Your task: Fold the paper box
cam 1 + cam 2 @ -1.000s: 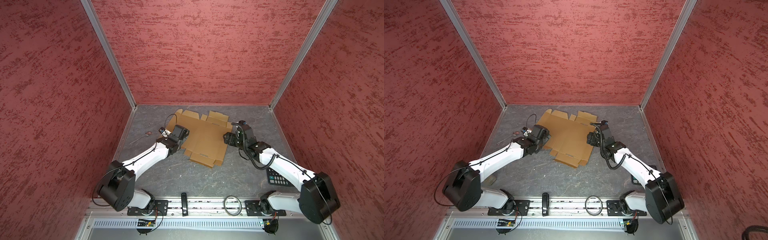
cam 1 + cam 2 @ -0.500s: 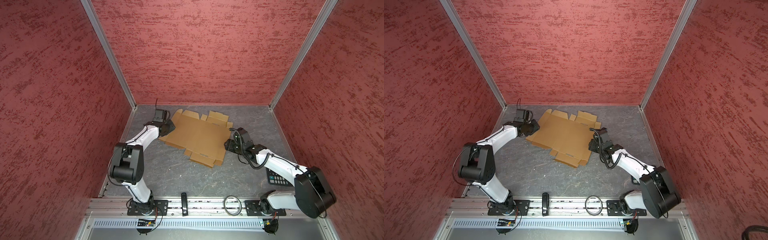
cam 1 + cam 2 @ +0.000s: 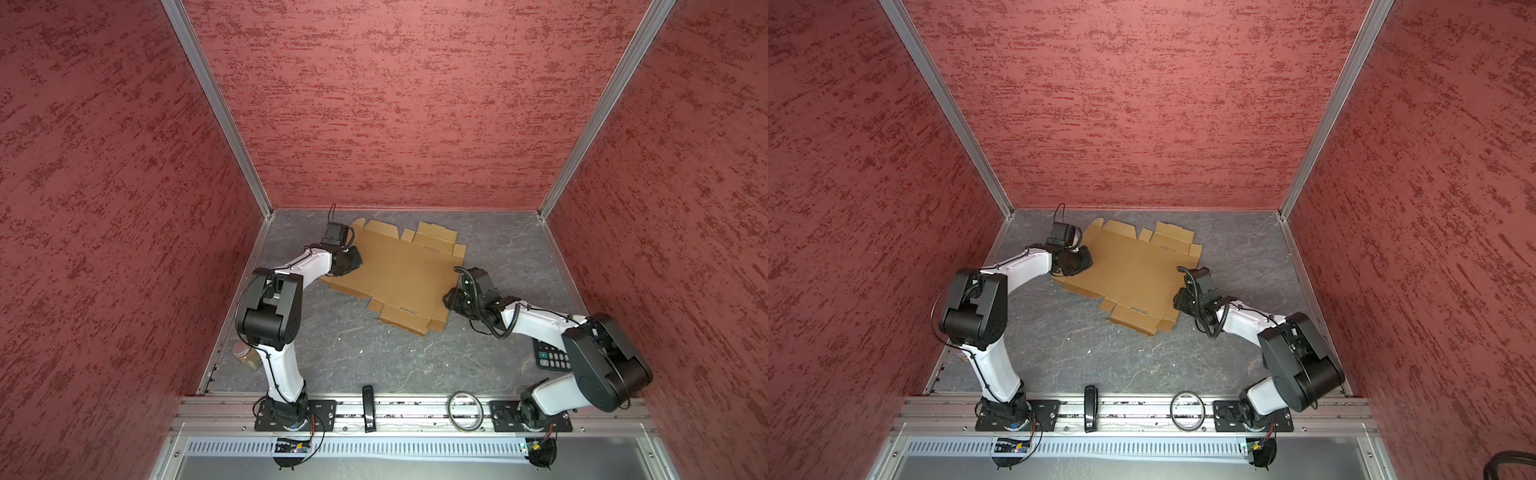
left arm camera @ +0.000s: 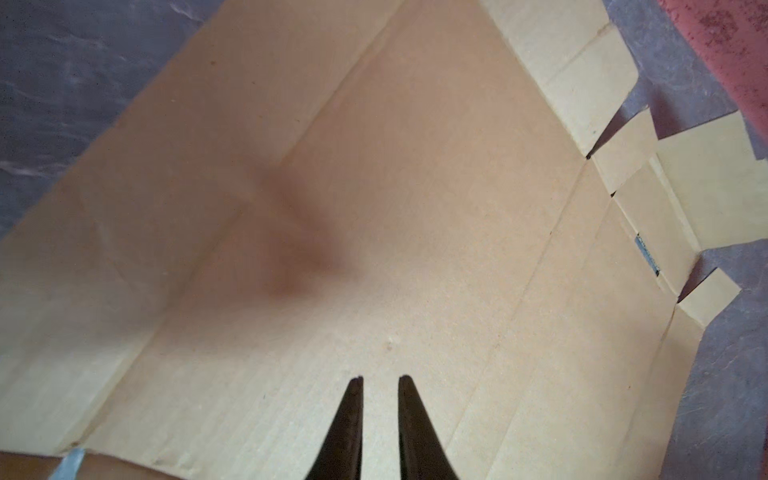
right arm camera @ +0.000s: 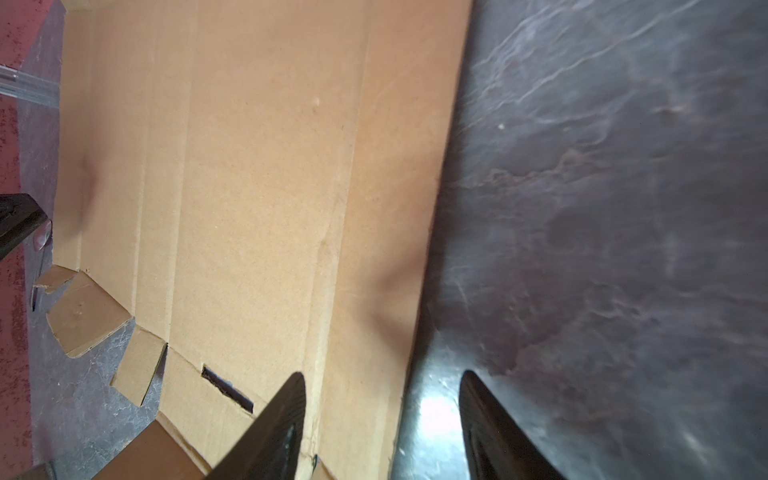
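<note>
Grey counter (image 3: 374,365). Paper box (image 3: 399,270) unfolded, likely light, stiff; grip edge flaps. Left gripper (image 4: 380,380) jaws nearly together; right gripper (image 5: 382,376) jaws spread.

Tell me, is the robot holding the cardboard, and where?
Nothing looks held. The left tool hangs nearly closed over the paper box, both tips in front of it. The right tool stands open across its edge.
</note>
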Available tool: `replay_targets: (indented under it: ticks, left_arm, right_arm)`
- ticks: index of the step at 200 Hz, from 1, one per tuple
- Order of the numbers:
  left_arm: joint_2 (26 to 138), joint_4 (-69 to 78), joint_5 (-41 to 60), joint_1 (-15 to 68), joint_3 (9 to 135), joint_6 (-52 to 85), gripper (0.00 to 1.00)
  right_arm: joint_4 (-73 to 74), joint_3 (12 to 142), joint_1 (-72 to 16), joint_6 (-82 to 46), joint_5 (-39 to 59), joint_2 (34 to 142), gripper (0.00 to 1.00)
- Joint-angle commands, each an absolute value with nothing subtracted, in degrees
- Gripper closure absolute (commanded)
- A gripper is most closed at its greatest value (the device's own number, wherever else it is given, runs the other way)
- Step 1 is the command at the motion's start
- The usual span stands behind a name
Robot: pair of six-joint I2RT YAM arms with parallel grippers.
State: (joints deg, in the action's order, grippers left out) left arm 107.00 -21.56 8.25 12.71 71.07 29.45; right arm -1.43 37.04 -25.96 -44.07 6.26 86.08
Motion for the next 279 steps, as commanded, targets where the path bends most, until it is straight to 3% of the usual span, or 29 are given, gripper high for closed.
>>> replay_targets:
  ticks: [1,180,208,279]
  left_arm:
    - [108.0,-23.5,5.1,13.8,71.9,27.9,0.83]
    - [113.2,-23.9,3.7,16.2,68.8,33.8,0.90]
    - [112.9,-23.2,3.8,16.8,67.6,34.7,0.90]
    - [109.5,-21.0,4.9,17.5,64.8,37.2,0.88]
  right_arm:
    - [3.8,36.4,-26.2,-47.0,7.4,86.8,0.41]
    - [14.2,33.5,-26.2,-49.8,10.5,90.5,0.44]
    - [16.7,33.7,-26.1,-50.4,11.4,90.8,0.48]
    - [9.1,37.7,-26.1,-46.3,8.3,89.6,0.75]
